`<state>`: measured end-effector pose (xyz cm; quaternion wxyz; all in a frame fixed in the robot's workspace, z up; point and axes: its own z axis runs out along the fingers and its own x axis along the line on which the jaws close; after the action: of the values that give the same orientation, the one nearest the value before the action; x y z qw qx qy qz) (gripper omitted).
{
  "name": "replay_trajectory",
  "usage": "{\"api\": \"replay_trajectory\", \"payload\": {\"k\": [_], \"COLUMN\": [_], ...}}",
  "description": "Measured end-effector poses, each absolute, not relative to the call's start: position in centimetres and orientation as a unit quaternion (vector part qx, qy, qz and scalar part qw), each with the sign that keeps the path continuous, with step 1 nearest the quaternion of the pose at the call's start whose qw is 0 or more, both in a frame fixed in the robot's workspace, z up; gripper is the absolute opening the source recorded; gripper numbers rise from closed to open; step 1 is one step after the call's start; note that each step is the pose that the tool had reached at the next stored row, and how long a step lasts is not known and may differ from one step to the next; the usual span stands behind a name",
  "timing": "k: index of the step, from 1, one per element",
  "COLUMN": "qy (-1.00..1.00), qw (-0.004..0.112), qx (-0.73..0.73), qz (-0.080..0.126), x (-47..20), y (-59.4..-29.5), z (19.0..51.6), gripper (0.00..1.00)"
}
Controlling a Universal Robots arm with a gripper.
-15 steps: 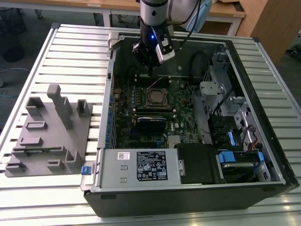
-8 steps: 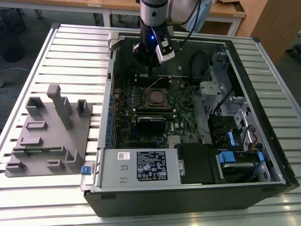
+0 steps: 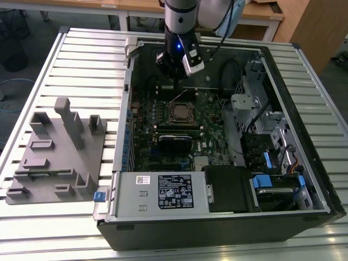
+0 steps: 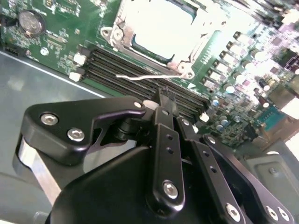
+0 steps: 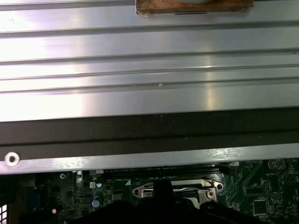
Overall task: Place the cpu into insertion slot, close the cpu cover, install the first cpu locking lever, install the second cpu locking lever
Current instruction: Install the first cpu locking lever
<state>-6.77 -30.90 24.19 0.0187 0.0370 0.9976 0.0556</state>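
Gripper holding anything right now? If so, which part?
Nothing seen held. The black gripper has its fingertips closed together with no part between them, poised just short of the thin silver wire locking lever beside the silver-rimmed socket.

Socket [image 4: 159, 28]: face washed out by glare in the second wrist view, one side cut off; contents not discernible. First wrist view: partly hidden behind gripper [image 5: 163, 191]. Arm [image 3: 182, 16]: cropped, exterior view.

Open room above insertion slot [image 3: 181, 112]
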Motion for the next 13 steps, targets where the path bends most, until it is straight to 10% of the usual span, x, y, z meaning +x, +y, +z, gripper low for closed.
{"api": "replay_trajectory", "payload": {"k": [13], "qy": [0.996], "qw": [0.018], "qx": [0.037], "qz": [0.075], "x": [-6.13], "y": [-31.02], "z": [23.74], "gripper": [0.10]}}
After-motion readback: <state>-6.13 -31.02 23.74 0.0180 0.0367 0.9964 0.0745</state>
